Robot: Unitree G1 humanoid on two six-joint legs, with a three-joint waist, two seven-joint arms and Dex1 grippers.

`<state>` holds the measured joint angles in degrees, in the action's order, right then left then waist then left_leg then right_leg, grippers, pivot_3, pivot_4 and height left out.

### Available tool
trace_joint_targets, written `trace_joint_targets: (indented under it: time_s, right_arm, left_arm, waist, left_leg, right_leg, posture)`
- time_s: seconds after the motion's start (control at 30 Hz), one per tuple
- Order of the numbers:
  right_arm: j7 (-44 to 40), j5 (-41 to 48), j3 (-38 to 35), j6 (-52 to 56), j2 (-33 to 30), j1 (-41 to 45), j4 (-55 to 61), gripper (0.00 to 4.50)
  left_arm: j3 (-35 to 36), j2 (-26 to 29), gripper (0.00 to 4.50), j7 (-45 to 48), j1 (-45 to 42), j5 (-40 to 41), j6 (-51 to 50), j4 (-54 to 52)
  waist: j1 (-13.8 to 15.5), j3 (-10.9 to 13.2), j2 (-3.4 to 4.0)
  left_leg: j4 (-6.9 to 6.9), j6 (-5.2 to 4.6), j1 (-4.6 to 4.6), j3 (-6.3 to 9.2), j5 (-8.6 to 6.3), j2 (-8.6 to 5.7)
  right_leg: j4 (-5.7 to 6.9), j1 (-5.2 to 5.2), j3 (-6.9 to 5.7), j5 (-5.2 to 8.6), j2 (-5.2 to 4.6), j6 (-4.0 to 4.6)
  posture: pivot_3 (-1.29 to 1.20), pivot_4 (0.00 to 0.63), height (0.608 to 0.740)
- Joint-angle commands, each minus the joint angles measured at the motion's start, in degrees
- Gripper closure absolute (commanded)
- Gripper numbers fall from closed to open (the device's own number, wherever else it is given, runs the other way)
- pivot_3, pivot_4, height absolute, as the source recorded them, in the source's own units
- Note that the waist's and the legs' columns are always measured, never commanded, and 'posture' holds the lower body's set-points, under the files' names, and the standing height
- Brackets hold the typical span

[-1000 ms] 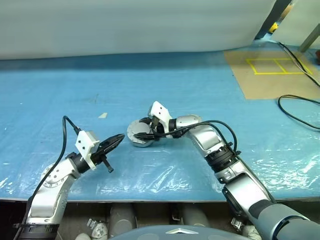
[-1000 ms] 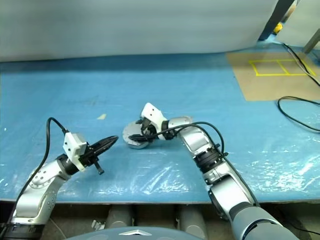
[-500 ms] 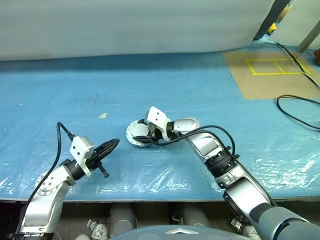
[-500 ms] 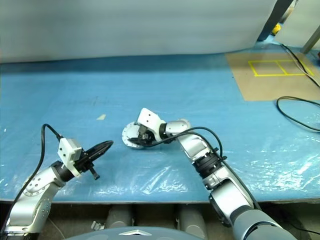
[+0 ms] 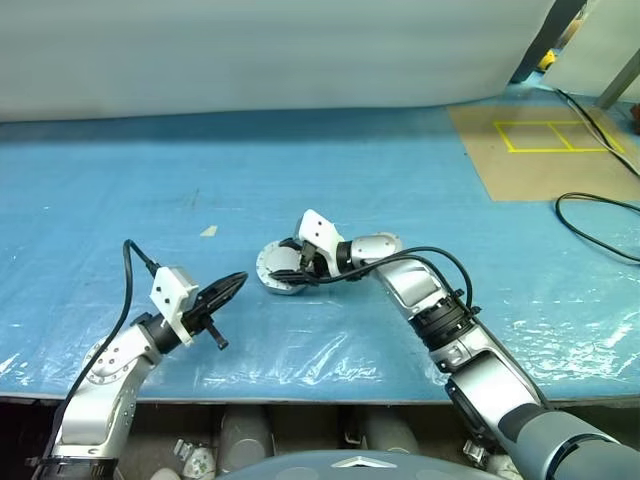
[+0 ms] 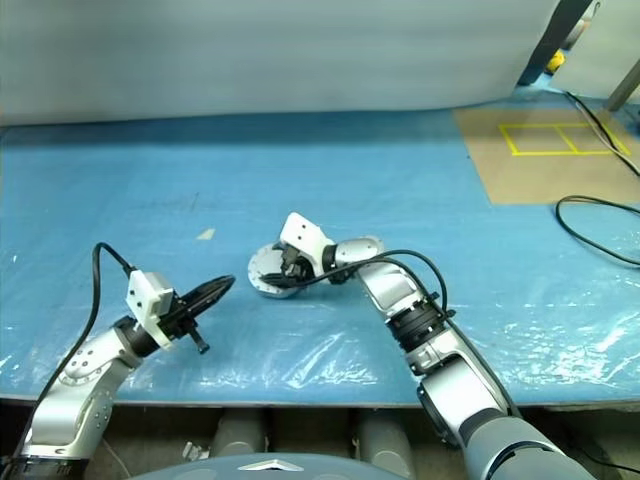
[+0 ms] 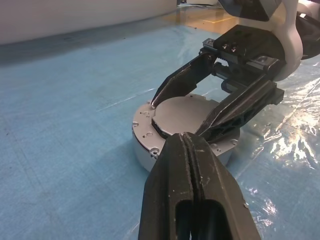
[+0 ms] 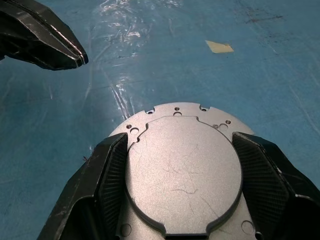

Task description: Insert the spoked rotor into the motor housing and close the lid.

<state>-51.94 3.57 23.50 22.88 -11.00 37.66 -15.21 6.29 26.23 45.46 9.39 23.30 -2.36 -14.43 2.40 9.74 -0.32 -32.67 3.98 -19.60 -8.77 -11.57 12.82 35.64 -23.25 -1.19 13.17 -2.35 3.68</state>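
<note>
Right tool [image 8: 182, 175] pinching lid [image 8: 184, 172] on motor housing [image 7: 150, 137]; left tool [image 5: 238, 281] pressed together nearby.

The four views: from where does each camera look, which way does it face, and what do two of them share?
Left eye and right eye views: on the head, looking forward and down at the blue table; both arms show.
Left wrist view: looks along the shut left gripper at the motor housing.
Right wrist view: looks down at the lid between the right gripper fingers.
Both wrist views share the housing and the other arm's gripper.
</note>
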Motion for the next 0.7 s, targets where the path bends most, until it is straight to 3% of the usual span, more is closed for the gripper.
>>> trace_joint_targets:
  time_s: [0.03,0.4,0.7]
  right_arm:
    - [-0.14,0.28,-0.87,2.75,-0.55,-0.27,-1.98,1.55]
    - [1.24,-3.80,1.52,-1.98,-1.69,-0.26,-5.17,1.55]
    - [5.00,-4.00,0.31,0.13,-0.13,-0.53,-6.08,1.55]
  left_arm:
    - [-0.04,0.48,4.50,-0.13,-0.47,0.40,-0.10,-2.40]
    - [-0.63,0.44,4.50,-0.22,-1.24,0.18,-0.72,-2.43]
    - [-1.28,0.27,4.50,0.03,-2.22,-0.30,-0.43,-1.47]
  waist:
    - [0.10,0.00,0.00]
    - [0.09,-0.02,0.01]
    - [0.10,-0.04,0.03]
  left_leg:
    - [0.00,0.00,0.03,0.00,0.00,0.00]
    - [0.00,0.00,0.05,0.00,0.00,0.00]
    - [0.06,-0.19,0.41,0.01,-0.11,-0.01]
  right_leg:
    - [0.00,-0.01,0.00,0.00,0.00,0.00]
    - [-0.02,0.00,0.00,0.00,0.00,0.00]
    - [0.05,0.20,0.01,0.19,0.00,-0.33]
  posture:
    - [0.00,0.150,0.740]
    - [0.00,0.150,0.740]
    - [0.00,0.150,0.740]
